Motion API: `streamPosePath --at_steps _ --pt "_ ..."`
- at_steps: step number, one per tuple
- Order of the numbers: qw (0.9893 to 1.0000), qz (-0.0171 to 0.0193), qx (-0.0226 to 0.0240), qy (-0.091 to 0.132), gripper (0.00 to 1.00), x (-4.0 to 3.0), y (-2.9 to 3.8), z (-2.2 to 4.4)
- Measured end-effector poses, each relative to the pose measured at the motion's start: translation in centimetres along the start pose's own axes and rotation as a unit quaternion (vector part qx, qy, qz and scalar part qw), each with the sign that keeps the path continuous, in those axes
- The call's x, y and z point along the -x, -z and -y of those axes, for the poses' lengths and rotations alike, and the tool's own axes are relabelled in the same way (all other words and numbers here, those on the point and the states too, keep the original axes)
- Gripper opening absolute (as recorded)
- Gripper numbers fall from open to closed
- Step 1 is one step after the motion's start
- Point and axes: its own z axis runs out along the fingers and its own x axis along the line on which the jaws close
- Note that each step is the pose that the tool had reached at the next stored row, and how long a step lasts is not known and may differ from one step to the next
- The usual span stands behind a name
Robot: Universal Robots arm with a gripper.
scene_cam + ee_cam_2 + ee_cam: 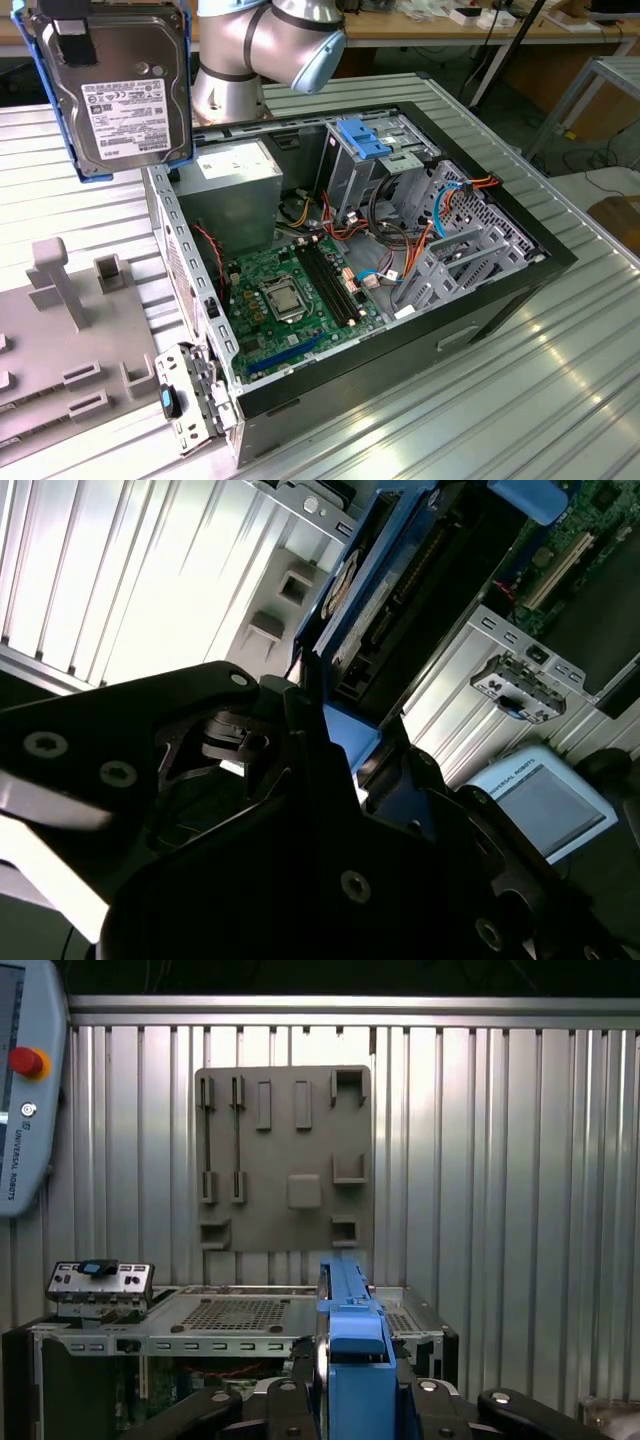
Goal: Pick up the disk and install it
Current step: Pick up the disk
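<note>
The disk (125, 95) hangs at the exterior view's far left, over the table (560, 400); the case (420, 360) lies right, the fixture (40, 340) near left.

Blue-framed disk (352, 1345) edge-on in the tool (355, 1405), grey fixture plate (285, 1155) beyond

Arm (262, 45) at top of exterior view: silver links, pale blue joint cap turned toward camera, reaching off to exterior view's left. Gripper (72, 22) high in that view's left corner, black, clamped on top edge of disk (125, 95). Disk hangs upright below it, label face out. Second wrist view: black bolted gripper body in foreground, fingers (285, 705) pressed onto blue carrier from both sides. First wrist view: fingers (285, 1395) flank carrier's thin edge, tight against it, no gap.
</note>
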Motion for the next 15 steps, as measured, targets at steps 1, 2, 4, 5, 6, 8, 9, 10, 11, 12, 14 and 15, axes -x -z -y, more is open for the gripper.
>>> streamPosePath --at_steps 1,2,4,5,6,8,9,10,11,12,14,15 --pt "1.0000 0.0000 0.0000 0.000 0.37 0.00 -0.01 0.33" --pt "1.0000 -0.0001 0.0001 0.000 0.37 0.00 -0.03 0.77" --pt "1.0000 0.0000 0.0000 -0.001 0.37 -0.01 -0.09 2.13" --pt "1.0000 -0.0001 0.0000 -0.001 0.37 -0.01 -0.10 2.68" --pt "1.0000 -0.0003 0.0000 -0.001 0.37 -0.01 -0.12 3.26" --pt "1.0000 -0.0008 0.0000 -0.002 0.37 -0.01 -0.17 4.60" --pt "1.0000 -0.0009 0.0000 -0.002 0.37 -0.01 -0.18 5.13" --pt "1.0000 -0.0010 0.0000 -0.002 0.37 -0.02 -0.20 5.78" --pt "1.0000 -0.0010 0.0000 -0.002 0.37 -0.02 -0.23 6.60" --pt "1.0000 -0.0010 0.0000 -0.003 0.37 -0.02 -0.25 7.12" --pt "1.0000 -0.0010 0.0000 -0.003 0.37 -0.03 -0.29 8.11" --pt "1.0000 -0.0012 0.0001 -0.004 0.37 -0.03 -0.30 8.61"
